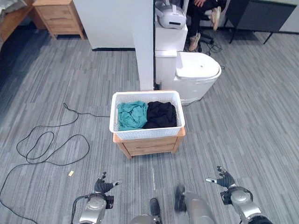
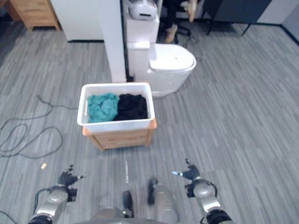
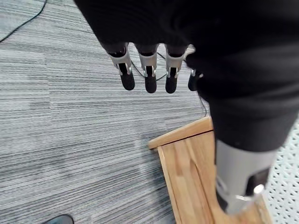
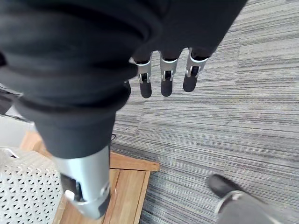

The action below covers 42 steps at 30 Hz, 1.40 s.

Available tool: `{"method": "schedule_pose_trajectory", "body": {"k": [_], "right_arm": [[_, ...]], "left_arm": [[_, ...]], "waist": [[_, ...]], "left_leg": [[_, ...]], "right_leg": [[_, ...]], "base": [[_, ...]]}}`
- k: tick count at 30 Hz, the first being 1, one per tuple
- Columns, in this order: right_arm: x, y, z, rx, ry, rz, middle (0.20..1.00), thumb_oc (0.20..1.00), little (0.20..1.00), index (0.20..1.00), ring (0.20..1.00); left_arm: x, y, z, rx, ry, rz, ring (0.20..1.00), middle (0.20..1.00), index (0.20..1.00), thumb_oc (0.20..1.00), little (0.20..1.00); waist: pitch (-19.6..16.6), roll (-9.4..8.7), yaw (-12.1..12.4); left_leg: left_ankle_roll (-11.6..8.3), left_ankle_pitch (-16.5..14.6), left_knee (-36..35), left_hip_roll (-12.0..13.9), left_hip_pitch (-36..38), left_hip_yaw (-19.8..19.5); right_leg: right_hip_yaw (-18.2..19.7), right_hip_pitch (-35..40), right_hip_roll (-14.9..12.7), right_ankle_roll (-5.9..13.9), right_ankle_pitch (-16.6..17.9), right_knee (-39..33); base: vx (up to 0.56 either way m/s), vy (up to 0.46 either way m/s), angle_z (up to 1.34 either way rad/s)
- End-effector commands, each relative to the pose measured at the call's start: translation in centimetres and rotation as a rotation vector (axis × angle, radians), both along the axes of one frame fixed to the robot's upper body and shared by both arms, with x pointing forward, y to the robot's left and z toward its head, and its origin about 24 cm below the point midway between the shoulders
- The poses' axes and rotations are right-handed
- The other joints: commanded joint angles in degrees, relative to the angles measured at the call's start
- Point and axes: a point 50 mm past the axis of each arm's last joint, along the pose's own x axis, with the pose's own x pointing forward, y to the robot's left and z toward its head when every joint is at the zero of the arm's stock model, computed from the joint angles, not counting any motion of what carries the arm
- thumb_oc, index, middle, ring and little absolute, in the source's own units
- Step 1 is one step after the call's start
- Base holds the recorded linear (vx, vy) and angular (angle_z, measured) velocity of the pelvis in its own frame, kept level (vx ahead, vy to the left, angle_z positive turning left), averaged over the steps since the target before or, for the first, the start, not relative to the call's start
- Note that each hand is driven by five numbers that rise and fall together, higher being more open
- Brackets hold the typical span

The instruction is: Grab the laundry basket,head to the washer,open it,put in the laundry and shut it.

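My left hand and right hand hang low with fingers relaxed, grasping nothing, spread wide to match the sides of what I must lift. The toilet waits beyond. The basket sits ahead on a wooden stand, raised to an easy height. Inside lie a teal cloth and a black cloth.

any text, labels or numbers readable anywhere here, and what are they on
None can be read.
Laundry basket: plain white mesh, no label visible.
Wooden stand under it: bare wood, no print.
White appliance behind the toilet: no legible marking.
Small tan scrap on the floor: too small to tell.
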Motion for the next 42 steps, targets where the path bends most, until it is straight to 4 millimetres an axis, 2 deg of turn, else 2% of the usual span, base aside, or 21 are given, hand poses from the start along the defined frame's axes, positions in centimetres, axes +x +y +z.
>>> {"method": "schedule_pose_trajectory", "body": {"k": [1, 2, 4, 6, 8, 11, 13, 14, 17, 21, 23, 24, 26, 38, 42], "right_arm": [[-0.4, -2.0, 0.2, -0.065, -0.002, -0.033, 1.000, 1.000, 1.000, 1.000, 1.000], [-0.4, -2.0, 0.2, -0.064, -0.003, -0.032, 1.000, 1.000, 1.000, 1.000, 1.000], [-1.0, -2.9, 0.2, -0.065, 0.002, -0.076, 1.000, 1.000, 1.000, 1.000, 1.000], [-1.2, -3.5, 0.3, -0.079, 0.005, -0.089, 1.000, 1.000, 1.000, 1.000, 1.000], [-1.1, -3.8, 0.4, -0.088, 0.007, -0.094, 1.000, 1.000, 1.000, 1.000, 1.000], [-0.7, -4.1, 0.8, -0.104, -0.008, -0.086, 1.000, 1.000, 1.000, 1.000, 1.000], [-0.3, -4.1, 1.1, -0.111, -0.028, -0.080, 1.000, 1.000, 1.000, 1.000, 1.000], [0.2, -4.3, 1.7, -0.113, -0.061, -0.086, 1.000, 1.000, 1.000, 1.000, 1.000], [0.4, -4.4, 2.0, -0.101, -0.085, -0.101, 1.000, 1.000, 1.000, 1.000, 1.000], [1.3, -4.1, 2.8, -0.091, -0.130, -0.101, 1.000, 1.000, 1.000, 1.000, 1.000], [2.9, -2.9, 3.5, -0.061, -0.181, -0.092, 1.000, 1.000, 1.000, 1.000, 1.000], [2.9, -2.9, 3.5, -0.061, -0.182, -0.092, 1.000, 1.000, 1.000, 1.000, 1.000], [4.7, -1.2, 4.1, -0.014, -0.221, -0.071, 1.000, 1.000, 1.000, 1.000, 1.000], [7.6, 3.0, 5.3, 0.048, -0.265, 0.031, 1.000, 1.000, 1.000, 1.000, 1.000], [10.0, 6.1, 6.6, 0.038, -0.302, 0.139, 1.000, 1.000, 1.000, 1.000, 1.000]], "left_arm": [[0.1, 0.5, 0.5, 0.032, -0.033, -0.010, 1.000, 1.000, 1.000, 1.000, 1.000], [0.1, 0.5, 0.5, 0.032, -0.034, -0.010, 1.000, 1.000, 1.000, 1.000, 1.000], [-0.1, 0.2, 0.5, 0.016, -0.037, -0.024, 1.000, 1.000, 1.000, 1.000, 1.000], [-0.4, 0.1, 0.2, 0.006, -0.022, -0.019, 1.000, 1.000, 1.000, 1.000, 1.000], [-0.7, -0.1, -0.1, 0.004, -0.008, -0.014, 1.000, 1.000, 1.000, 1.000, 1.000], [-0.8, 0.2, -0.1, 0.014, -0.006, -0.002, 1.000, 1.000, 1.000, 1.000, 1.000], [-0.7, 0.5, 0.2, 0.023, -0.019, 0.011, 1.000, 1.000, 1.000, 1.000, 1.000], [-0.3, 0.7, 0.5, 0.031, -0.039, 0.019, 1.000, 1.000, 1.000, 1.000, 1.000], [-0.1, 0.8, 0.8, 0.034, -0.062, 0.026, 1.000, 1.000, 1.000, 1.000, 1.000], [0.3, 1.2, 1.5, 0.056, -0.097, 0.037, 1.000, 1.000, 1.000, 1.000, 1.000], [2.2, 1.6, 3.0, 0.086, -0.173, 0.032, 1.000, 1.000, 1.000, 1.000, 1.000], [2.2, 1.6, 3.0, 0.086, -0.174, 0.032, 1.000, 1.000, 1.000, 1.000, 1.000], [4.3, 1.7, 4.4, 0.118, -0.238, 0.020, 1.000, 1.000, 1.000, 1.000, 1.000], [7.1, 0.6, 5.3, 0.198, -0.244, -0.070, 1.000, 1.000, 1.000, 1.000, 1.000], [8.9, -0.3, 5.2, 0.248, -0.203, -0.111, 1.000, 1.000, 1.000, 1.000, 1.000]], "waist": [[-0.02, -1.02, -1.09], [-0.16, -1.07, -1.10], [-1.00, -0.92, -1.19], [-1.19, -1.00, -1.10], [-1.10, -0.97, -0.84], [-1.06, -0.91, 0.17], [-1.21, -0.50, 0.80], [-0.87, -0.03, 1.18], [-1.29, 0.59, 1.13], [-1.24, 0.80, 1.60], [-1.13, 0.49, 2.12], [-1.11, 0.47, 2.19], [-1.40, 0.30, 2.60], [-1.21, 1.24, 2.26], [1.09, 1.83, 2.07]], "left_leg": [[-3.99, -5.26, 6.73, 3.75, -1.08, -0.65], [-3.99, -5.15, 6.74, 3.72, -1.30, -0.63], [-5.63, -6.96, 11.45, 4.22, -2.05, -0.30], [-6.38, -8.00, 16.57, 5.19, -3.74, -0.45], [-6.96, -7.30, 18.38, 6.23, -5.33, -1.11], [-7.91, -4.91, 16.22, 8.06, -7.48, -3.28], [-8.65, -2.36, 12.24, 8.61, -7.92, -5.88], [-9.52, 0.10, 9.39, 9.55, -8.40, -7.55], [-9.69, 0.96, 6.60, 10.18, -7.43, -6.71], [-9.17, 0.58, 6.09, 9.08, -7.05, -7.65], [-8.19, 0.08, 5.44, 7.88, -6.51, -6.89], [-8.18, 0.07, 5.42, 7.87, -6.48, -6.81], [-7.18, -0.40, 4.31, 6.86, -5.95, -5.64], [-5.88, -0.62, 2.11, 5.50, -5.55, -3.56], [-5.68, 0.40, 1.98, 5.45, -8.95, -3.05]], "right_leg": [[0.45, 14.18, 1.36, 2.25, 7.38, -11.85], [0.46, 14.03, 1.35, 2.23, 7.54, -11.98], [-1.38, 16.66, 0.85, 1.34, 7.47, -13.60], [-2.10, 18.34, 0.64, 0.58, 7.07, -14.64], [-2.07, 19.64, 0.64, 0.10, 6.50, -15.51], [-1.71, 21.30, 0.50, 0.09, 6.07, -16.63], [-1.20, 21.46, 0.82, 0.18, 5.93, -17.19], [-0.80, 22.07, 0.83, 0.30, 5.50, -17.66], [-0.98, 22.95, 0.72, 0.54, 4.89, -18.02], [0.05, 23.06, 0.28, 0.64, 4.90, -17.84], [1.64, 22.57, -0.60, 1.26, 5.55, -17.65], [1.72, 22.55, -0.61, 1.27, 5.55, -17.63], [3.24, 21.77, -1.29, 2.12, 6.47, -17.91], [5.47, 19.21, -2.25, 3.50, 8.61, -18.97], [6.54, 14.26, -2.23, 3.57, 9.93, -17.91]], "base": [[0.21, -0.133, 0.63], [0.23, -0.149, 0.88], [0.16, -0.111, 0.64], [0.13, -0.077, 0.66], [0.11, -0.019, 0.51], [0.11, 0.037, -0.10], [0.14, 0.103, -0.40], [0.10, 0.113, -0.64], [0.11, 0.146, -0.44], [0.10, 0.147, -0.10], [0.10, 0.182, -0.10], [0.06, 0.114, -0.10], [0.07, 0.118, -0.13], [0.01, 0.057, -0.12], [-0.14, 0.037, -0.17]]}}
